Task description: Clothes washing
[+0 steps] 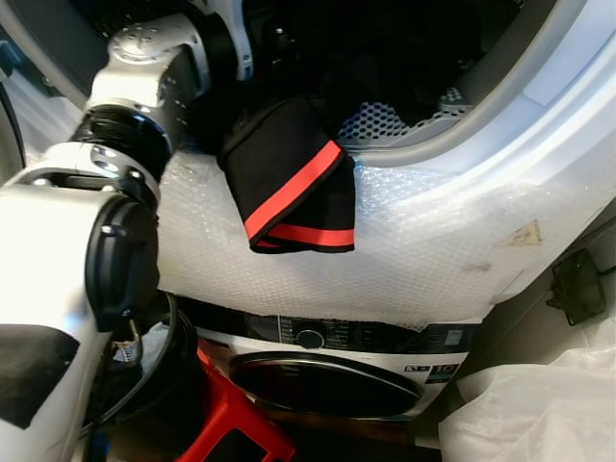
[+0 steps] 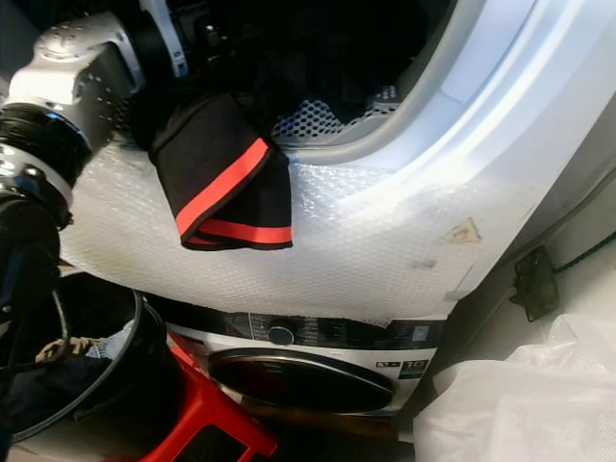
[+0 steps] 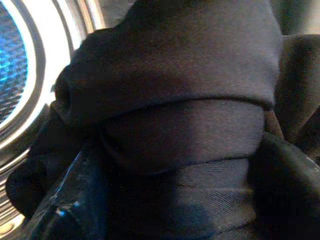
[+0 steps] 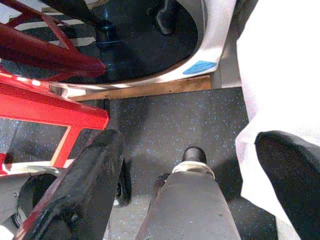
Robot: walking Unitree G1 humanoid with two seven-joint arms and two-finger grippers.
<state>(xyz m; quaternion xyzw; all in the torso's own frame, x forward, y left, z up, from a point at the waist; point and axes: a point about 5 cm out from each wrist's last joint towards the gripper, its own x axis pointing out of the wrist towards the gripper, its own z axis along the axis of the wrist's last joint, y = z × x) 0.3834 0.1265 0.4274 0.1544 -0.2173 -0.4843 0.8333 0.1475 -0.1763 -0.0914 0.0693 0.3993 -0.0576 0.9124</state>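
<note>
Two washing machines stand stacked before us, and we place everything by the upper machine's open drum mouth [image 1: 414, 120]. Nearest to us, well below that mouth, our right gripper [image 4: 200, 200] hangs over the dark speckled floor [image 4: 170, 125], its black fingers [image 4: 85, 190] spread apart with nothing between them, beside a red stool [image 1: 231, 414] and a white plastic bag [image 1: 539, 404]. A black basket [image 2: 106, 366] sits below the mouth on our left, next to the lower machine's dark door [image 1: 327, 383]. Bubble wrap [image 1: 414, 250] covers the upper machine's front just under the mouth. Over the mouth's lower edge hangs a black garment with red stripes [image 1: 294, 192], its striped end draped outside on the wrap and the rest running into the drum. Farthest, our left arm [image 1: 144, 67] reaches into the mouth; there our left gripper [image 3: 170, 200] has its fingers [image 3: 65, 200] pressed on either side of a fold of the dark cloth, pinching it beside the perforated drum wall [image 3: 12, 75].
</note>
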